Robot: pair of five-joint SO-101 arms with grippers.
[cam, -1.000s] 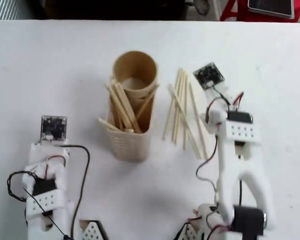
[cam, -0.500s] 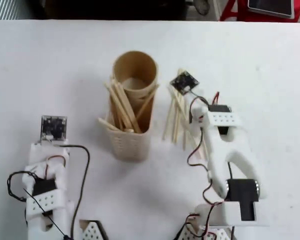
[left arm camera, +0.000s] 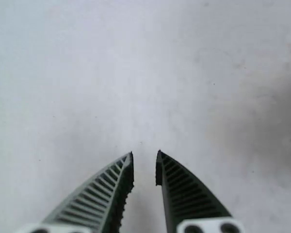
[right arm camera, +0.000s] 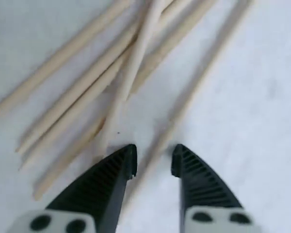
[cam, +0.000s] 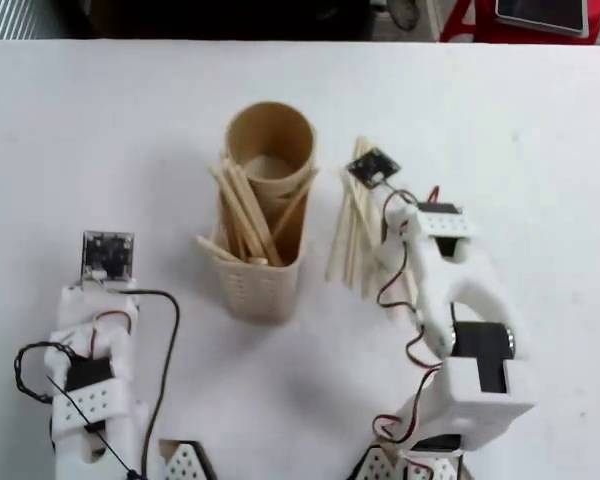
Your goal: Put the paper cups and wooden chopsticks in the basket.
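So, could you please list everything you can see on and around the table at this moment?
tall perforated plastic basket: one, beige, middle of the table.
round paper cup: at least one, tan, standing inside the basket.
wooden chopsticks in the basket: several, pale wood, leaning beside the cup.
loose wooden chopsticks: several, pale wood, lying on the table on the right arm's side of the basket.
table: one, white.
red frame: one, beyond the table's far edge.
left gripper: one, dark fingers slightly apart, over bare table.
right gripper: one, dark fingers apart, low over the loose chopsticks, holding nothing.
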